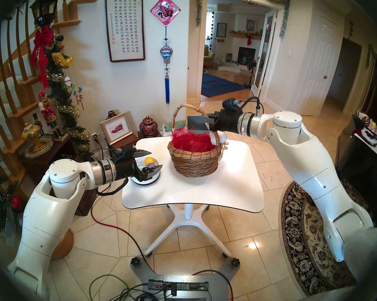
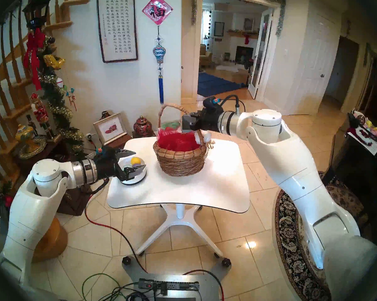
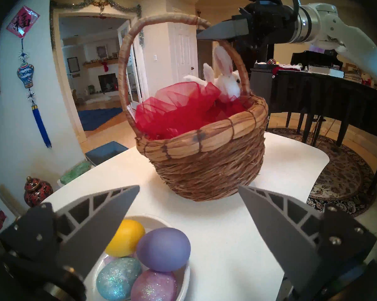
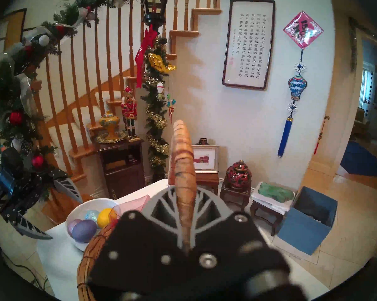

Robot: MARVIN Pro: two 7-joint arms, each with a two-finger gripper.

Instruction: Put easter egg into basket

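Note:
A round wicker basket with red mesh lining and a white plush bunny on its rim stands mid-table. My right gripper is shut on the basket's arched handle, high on its right side. Several easter eggs lie in a shallow white bowl at the table's left edge: yellow, purple, glittery blue and glittery pink. Just above that bowl hovers my left gripper, open, holding nothing and pointing toward the basket.
The white pedestal table is small, with open floor around it. Behind it stand a grey-blue square bin, low stools and a red jar. A dark cabinet sits at the left, a black piano at the right.

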